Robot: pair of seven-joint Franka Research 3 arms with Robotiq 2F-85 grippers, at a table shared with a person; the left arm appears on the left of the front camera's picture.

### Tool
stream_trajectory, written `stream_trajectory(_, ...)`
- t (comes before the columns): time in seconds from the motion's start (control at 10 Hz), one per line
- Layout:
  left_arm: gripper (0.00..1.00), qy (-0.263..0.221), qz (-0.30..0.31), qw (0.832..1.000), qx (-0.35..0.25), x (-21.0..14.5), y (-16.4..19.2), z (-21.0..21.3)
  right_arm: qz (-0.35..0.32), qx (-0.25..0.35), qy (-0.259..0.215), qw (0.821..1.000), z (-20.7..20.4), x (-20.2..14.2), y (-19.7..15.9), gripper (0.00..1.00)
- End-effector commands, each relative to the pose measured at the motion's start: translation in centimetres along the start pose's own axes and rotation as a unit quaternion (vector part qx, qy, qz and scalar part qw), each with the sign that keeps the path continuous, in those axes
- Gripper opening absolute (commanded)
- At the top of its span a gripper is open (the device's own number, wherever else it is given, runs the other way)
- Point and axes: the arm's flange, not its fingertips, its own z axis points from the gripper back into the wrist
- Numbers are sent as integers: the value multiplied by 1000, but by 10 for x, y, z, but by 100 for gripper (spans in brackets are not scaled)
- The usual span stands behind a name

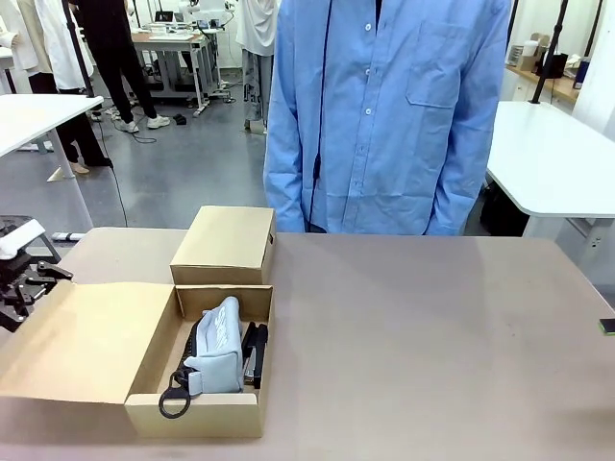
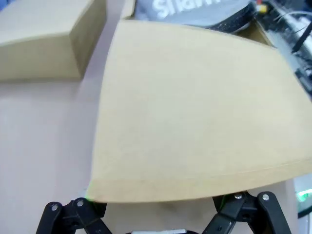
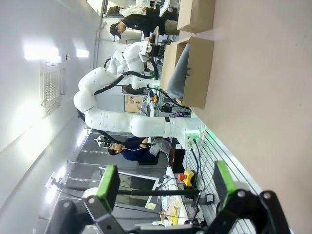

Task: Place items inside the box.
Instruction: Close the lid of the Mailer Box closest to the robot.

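Front view: left pincer (image 1: 21,279) at box (image 1: 197,408) flap's (image 1: 82,341) outer edge.

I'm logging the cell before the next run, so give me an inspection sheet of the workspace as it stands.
Surface: brown table, bare on its right half.
Job's things: open cardboard box near the front left, flap laid out to the left; inside, a light blue pouch with a black stapler beside it.
Clutter: a closed cardboard box behind the open one.
Grippers: left gripper at the flap's left edge, fingers under that edge; right gripper open, holding nothing.
Cables: nothing seen on the table.
Surroundings: person in a blue shirt at the far side; white tables beyond.
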Motion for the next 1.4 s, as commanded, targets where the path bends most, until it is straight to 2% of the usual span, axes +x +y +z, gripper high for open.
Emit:
stream_trajectory(0.0,100,-47,-37,998,3,13,-25,8,-5,5,-2,1000,1,0,5,100)
stream_trajectory(0.3,100,-119,-68,990,-23,52,-51,20,-5,5,-2,1000,1,0,5,100)
stream_trajectory(0.5,100,-138,-184,973,-4,103,-73,18,-5,5,-2,1000,1,0,5,100)
stream_trajectory(0.7,100,-134,-251,957,-63,144,-89,-13,-5,5,-2,1000,1,0,5,100)
stream_trajectory(0.8,100,-120,-255,954,-105,153,-89,-44,-5,5,-2,1000,1,0,5,100)
stream_trajectory(1.1,100,-82,-232,956,-161,153,-84,-116,-5,5,-2,1000,1,0,5,100)
stream_trajectory(1.2,100,-75,-223,960,-152,149,-80,-126,-5,5,-2,1000,1,0,5,100)
stream_trajectory(1.3,100,-79,-218,967,-102,145,-71,-130,-5,5,-2,1000,1,0,5,100)
